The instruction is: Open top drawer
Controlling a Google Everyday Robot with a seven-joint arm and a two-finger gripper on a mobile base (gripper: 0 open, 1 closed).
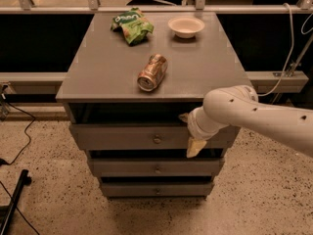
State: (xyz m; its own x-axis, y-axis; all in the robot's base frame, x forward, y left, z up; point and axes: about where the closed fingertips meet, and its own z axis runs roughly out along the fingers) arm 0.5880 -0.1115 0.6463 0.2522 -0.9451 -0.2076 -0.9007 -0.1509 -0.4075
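The top drawer (122,137) is the widest grey front, right under the cabinet top, with a small round knob (157,140) at its centre. A dark gap shows above the front panel. My gripper (190,132) is at the right part of that front, a little right of the knob. It is open: one finger is at the panel's upper edge and the other finger (195,147) is at its lower edge. My white arm (254,114) reaches in from the right and hides the drawer's right end.
On the grey cabinet top (98,67) lie a tipped can (152,72), a green snack bag (131,26) and a white bowl (186,27). Two narrower drawers (156,169) sit below. A dark rail runs behind. Cables and a black leg (14,195) lie on the floor at left.
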